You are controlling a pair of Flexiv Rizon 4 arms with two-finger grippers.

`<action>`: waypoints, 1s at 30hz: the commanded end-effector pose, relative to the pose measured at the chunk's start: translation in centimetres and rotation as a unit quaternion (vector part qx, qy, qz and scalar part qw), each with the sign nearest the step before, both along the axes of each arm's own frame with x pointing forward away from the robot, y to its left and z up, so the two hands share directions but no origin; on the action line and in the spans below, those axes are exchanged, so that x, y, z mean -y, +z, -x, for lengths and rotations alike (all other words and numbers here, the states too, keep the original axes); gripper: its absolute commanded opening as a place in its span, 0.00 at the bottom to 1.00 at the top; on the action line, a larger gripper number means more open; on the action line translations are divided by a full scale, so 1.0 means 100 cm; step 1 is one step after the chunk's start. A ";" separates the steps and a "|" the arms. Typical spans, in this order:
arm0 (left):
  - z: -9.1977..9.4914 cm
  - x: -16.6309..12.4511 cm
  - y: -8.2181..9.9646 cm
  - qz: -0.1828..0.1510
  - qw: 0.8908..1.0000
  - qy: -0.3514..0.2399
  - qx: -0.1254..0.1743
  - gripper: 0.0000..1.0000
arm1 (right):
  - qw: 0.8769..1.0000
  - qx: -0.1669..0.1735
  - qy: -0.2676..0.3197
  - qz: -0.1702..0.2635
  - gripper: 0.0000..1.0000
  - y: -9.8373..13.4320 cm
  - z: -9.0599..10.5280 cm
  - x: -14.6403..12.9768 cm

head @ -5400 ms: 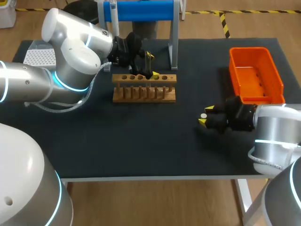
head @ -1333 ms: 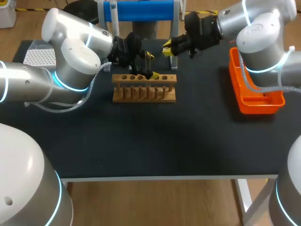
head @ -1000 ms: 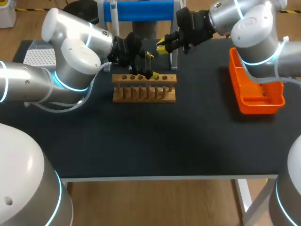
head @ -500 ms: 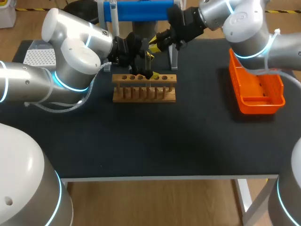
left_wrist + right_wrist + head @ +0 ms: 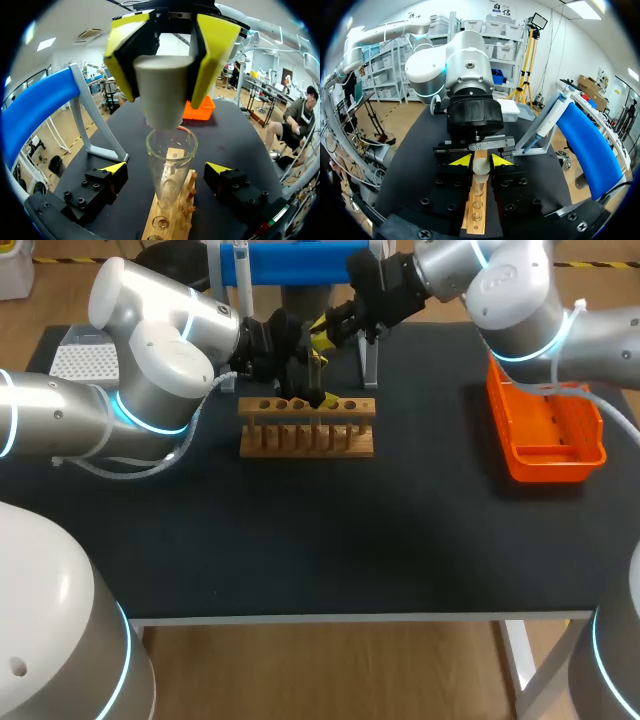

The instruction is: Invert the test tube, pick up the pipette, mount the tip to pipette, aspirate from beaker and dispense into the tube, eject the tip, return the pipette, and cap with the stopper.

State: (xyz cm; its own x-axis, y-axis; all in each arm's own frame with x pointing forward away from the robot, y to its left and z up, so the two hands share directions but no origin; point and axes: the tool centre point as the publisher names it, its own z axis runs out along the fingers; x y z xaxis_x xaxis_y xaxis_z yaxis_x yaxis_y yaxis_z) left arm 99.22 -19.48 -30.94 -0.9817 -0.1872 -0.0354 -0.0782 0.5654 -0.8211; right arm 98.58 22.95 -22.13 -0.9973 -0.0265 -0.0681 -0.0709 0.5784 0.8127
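Note:
A clear test tube (image 5: 170, 160) stands upright in the wooden rack (image 5: 307, 426), mouth up. My left gripper (image 5: 165, 169) is open, one finger on each side of the tube and neither touching it. My right gripper (image 5: 322, 330) hangs just above the tube's mouth, shut on a white stopper (image 5: 162, 90). In the right wrist view the stopper (image 5: 480, 167) sits between the yellow tips of the right gripper (image 5: 481, 160), over the tube (image 5: 478, 189) and rack (image 5: 475, 212). The pipette (image 5: 240, 262) hangs on the blue stand (image 5: 300, 260).
An orange bin (image 5: 545, 410) lies at the table's right side. A white tip box (image 5: 85, 360) sits at the far left, behind my left arm. The stand's grey legs (image 5: 368, 350) rise right behind the rack.
My right arm has carried the stopper leftward from near the orange bin to just over the tube's mouth. The left arm and the tube have stayed put.

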 end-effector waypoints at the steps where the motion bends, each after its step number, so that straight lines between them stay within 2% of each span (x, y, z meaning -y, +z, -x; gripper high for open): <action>1: -0.001 0.000 0.000 -0.001 1.000 -0.001 -0.001 1.00 | 1.000 -0.002 0.003 0.001 0.00 0.000 -0.001 -0.002; 15: -0.001 0.000 0.000 -0.001 1.000 -0.001 -0.001 1.00 | 1.000 -0.006 0.007 0.005 0.00 -0.008 0.000 -0.005; 30: -0.001 0.000 0.000 -0.001 1.000 -0.001 -0.001 1.00 | 1.000 -0.002 0.008 -0.003 0.00 -0.002 0.001 -0.007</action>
